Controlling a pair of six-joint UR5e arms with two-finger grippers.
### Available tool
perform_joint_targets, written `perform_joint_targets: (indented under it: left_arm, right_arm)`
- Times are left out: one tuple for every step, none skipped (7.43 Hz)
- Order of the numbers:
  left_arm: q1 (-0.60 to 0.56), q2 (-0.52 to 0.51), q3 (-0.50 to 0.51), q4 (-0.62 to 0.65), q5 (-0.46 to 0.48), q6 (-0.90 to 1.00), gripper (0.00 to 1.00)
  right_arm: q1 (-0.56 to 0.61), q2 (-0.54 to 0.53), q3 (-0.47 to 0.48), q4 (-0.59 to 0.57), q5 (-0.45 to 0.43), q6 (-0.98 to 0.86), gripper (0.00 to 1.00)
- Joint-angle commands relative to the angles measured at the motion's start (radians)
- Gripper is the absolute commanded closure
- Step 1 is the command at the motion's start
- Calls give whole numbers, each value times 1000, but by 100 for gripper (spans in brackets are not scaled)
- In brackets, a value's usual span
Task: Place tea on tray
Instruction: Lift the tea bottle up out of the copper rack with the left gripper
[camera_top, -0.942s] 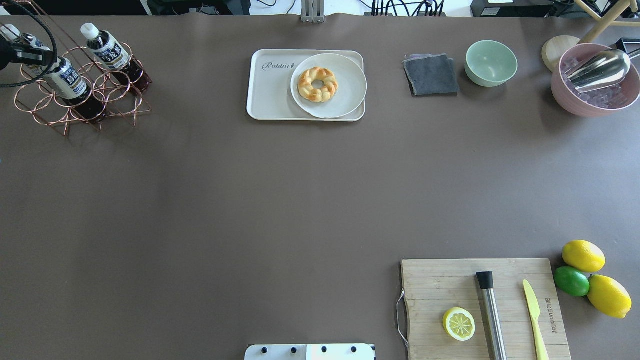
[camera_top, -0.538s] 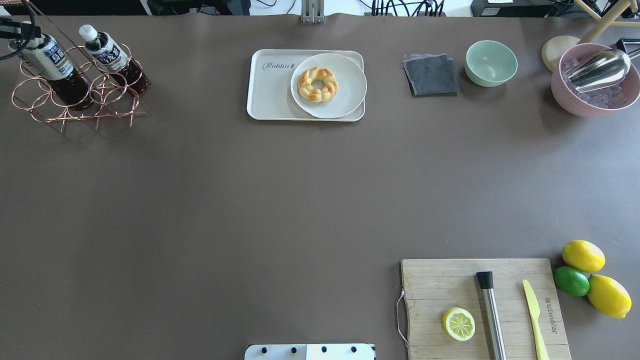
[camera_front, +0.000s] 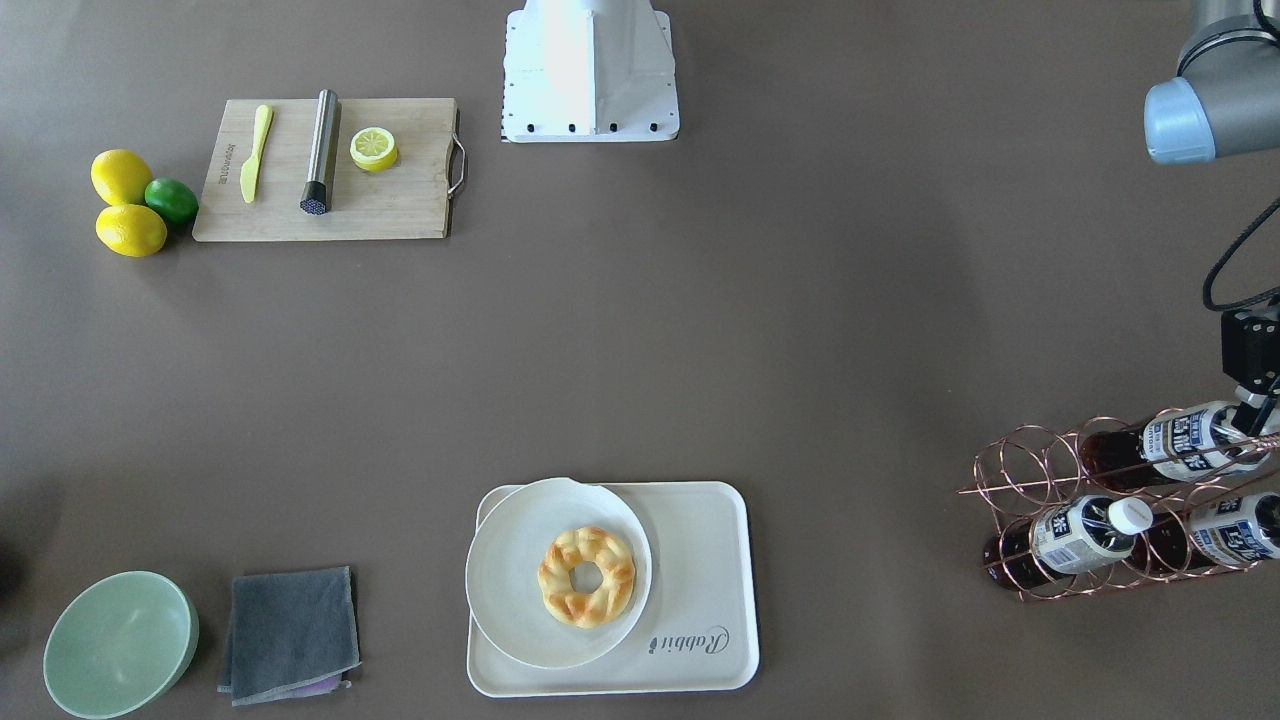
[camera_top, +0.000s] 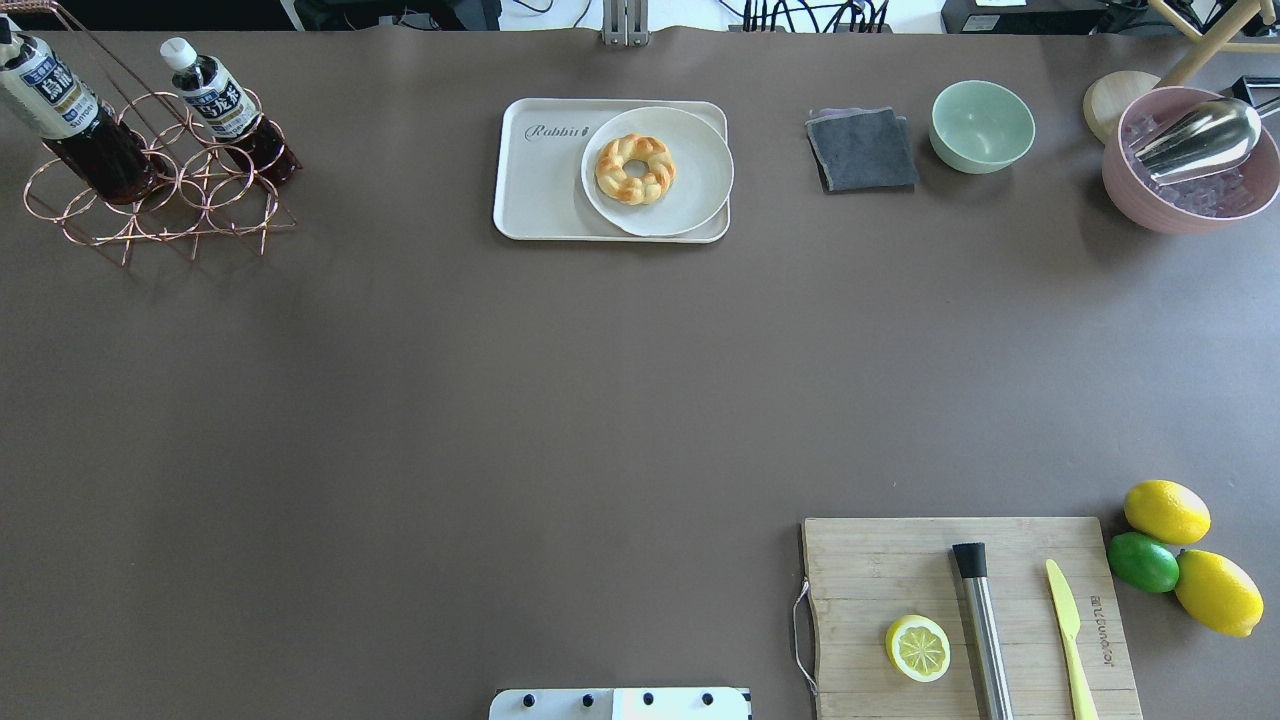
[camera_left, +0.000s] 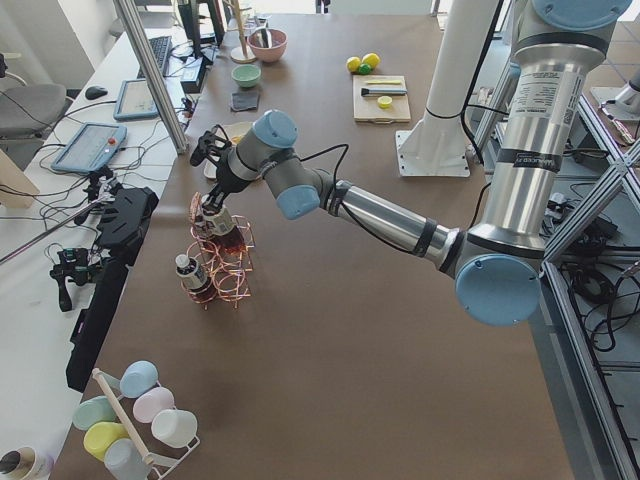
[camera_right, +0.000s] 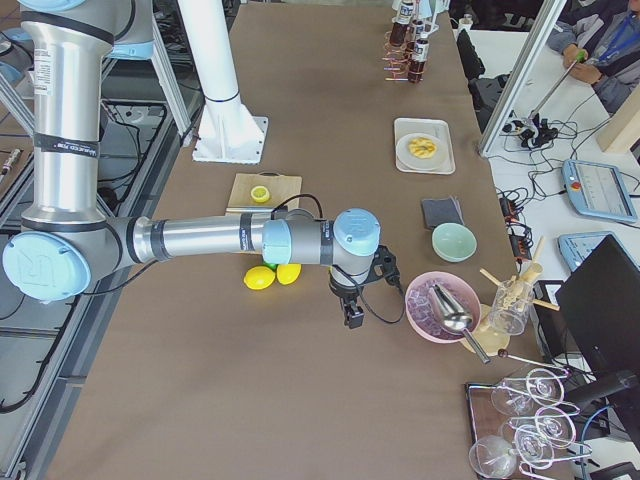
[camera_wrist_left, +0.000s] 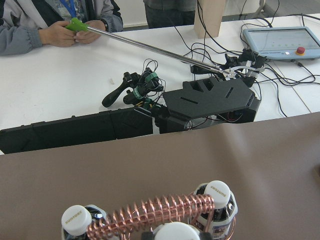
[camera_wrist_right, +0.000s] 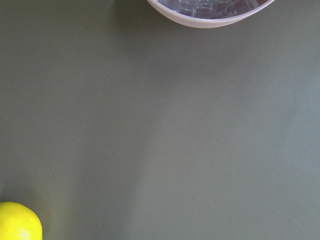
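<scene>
Tea bottles stand in a copper wire rack (camera_top: 160, 200) at the table's far left corner. My left gripper (camera_front: 1255, 415) shows only at the edge of the front view. It is shut on the cap end of one tea bottle (camera_top: 62, 100) (camera_front: 1185, 440), which leans out of the rack. A second bottle (camera_top: 215, 100) stays in the rack. The left wrist view shows white caps (camera_wrist_left: 217, 191) and copper wire. The cream tray (camera_top: 545, 180) (camera_front: 700, 600) lies at far centre and holds a round plate with a doughnut. My right gripper (camera_right: 352, 318) hovers near the pink bowl; I cannot tell whether it is open.
A grey cloth (camera_top: 862, 150), a green bowl (camera_top: 983, 125) and a pink bowl with ice and a scoop (camera_top: 1190, 170) lie right of the tray. A cutting board (camera_top: 870, 570) with a half lemon, a muddler and a knife is near right, with lemons and a lime beside it.
The held tea bottle has risen and tilted further out of the rack. The left gripper has left the overhead view. The rack shifted slightly.
</scene>
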Motion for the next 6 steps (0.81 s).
perform_joint_targets:
  left_arm:
    - [-8, 80, -97, 11, -9, 0, 100]
    - [-6, 77, -131, 40, -10, -41, 100]
    - [7, 24, -171, 151, -9, -127, 100]
    - [38, -8, -217, 240, -4, -138, 100]
    - [88, -28, -263, 307, 34, -147, 100]
    - [184, -62, -309, 374, 122, -200, 100]
  right_arm:
    - [-1, -8, 6, 0, 2, 1, 0]
    - [-1, -9, 9, 0, 2, -1, 0]
    - [-1, -9, 9, 0, 2, -1, 0]
    - [-1, -11, 9, 0, 2, -1, 0]
    - [-1, -11, 12, 0, 2, -1, 0]
    - [-1, -11, 12, 0, 2, -1, 0]
